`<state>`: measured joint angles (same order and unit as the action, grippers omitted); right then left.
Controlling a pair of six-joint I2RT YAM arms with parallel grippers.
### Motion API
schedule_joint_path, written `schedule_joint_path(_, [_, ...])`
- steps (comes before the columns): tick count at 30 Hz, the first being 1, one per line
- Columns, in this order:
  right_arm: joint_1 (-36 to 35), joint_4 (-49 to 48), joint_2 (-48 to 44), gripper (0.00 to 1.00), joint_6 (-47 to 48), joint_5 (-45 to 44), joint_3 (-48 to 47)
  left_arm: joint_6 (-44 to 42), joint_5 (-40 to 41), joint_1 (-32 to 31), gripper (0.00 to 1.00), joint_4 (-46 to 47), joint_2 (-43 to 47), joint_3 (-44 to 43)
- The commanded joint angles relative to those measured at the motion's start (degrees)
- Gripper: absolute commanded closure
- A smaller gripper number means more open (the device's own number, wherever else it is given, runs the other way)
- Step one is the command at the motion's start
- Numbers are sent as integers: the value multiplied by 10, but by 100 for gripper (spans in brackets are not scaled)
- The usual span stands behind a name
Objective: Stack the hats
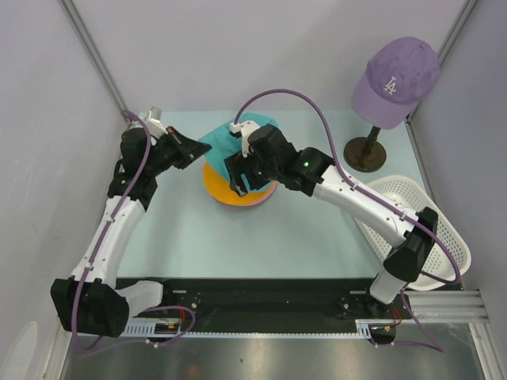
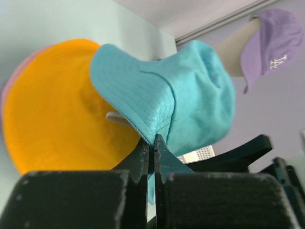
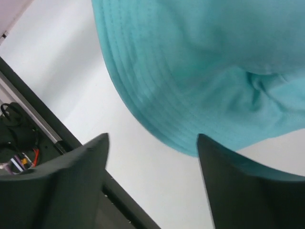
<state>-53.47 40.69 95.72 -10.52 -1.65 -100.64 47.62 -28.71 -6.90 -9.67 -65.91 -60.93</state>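
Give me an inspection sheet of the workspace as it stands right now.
Surface: pale table, no spills seen.
Job's things: teal hat held tilted over the orange hat; a pink edge shows under the orange one; a fourth hat cannot be made out.
Clutter: purple baseball cap on a stand at the far right; white basket at the right edge.
Grippers: left gripper shut on the teal hat's brim; right gripper open, close to the same hat.
Cables: a purple cable arcs high over the stack from the right arm; another runs along the left arm.
Surroundings: grey walls around the table.
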Motion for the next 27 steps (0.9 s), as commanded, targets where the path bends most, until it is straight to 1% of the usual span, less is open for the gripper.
schedule_joint_path(1, [1,30,-26,14,9,-31,-24,-32,-47,44,100,0,9,41])
schedule_joint_path(3, [8,34,-49,12,2,-33,-19,-34,-54,54,100,3,10,61])
schedule_joint_path(6, [42,25,-92,12,-19,-6,-11,-41,-64,65,100,4,12,80])
schedule_joint_path(7, [65,19,-102,12,-24,6,-9,-44,-69,67,100,4,12,85])
schedule_joint_path(9, [92,-7,-127,12,-45,58,2,-48,-73,67,100,5,12,102])
schedule_joint_path(10, [108,-18,-134,12,-55,78,7,-51,-78,85,100,6,11,109])
schedule_joint_path(11, [140,-44,-140,13,-67,122,13,-53,-86,87,99,8,10,115])
schedule_joint_path(14, [189,-96,-151,14,-104,180,52,-78,-86,95,100,-3,10,135])
schedule_joint_path(18, [218,-145,-144,17,-131,211,104,-103,-79,116,100,-9,9,171])
schedule_joint_path(21, [231,-184,-135,22,-142,239,131,-110,-91,119,100,17,-1,189])
schedule_joint_path(22, [234,-196,-128,26,-145,253,148,-112,-95,119,100,22,-8,193])
schedule_joint_path(27, [264,-275,-104,38,-166,298,199,-129,-121,119,100,60,-23,203])
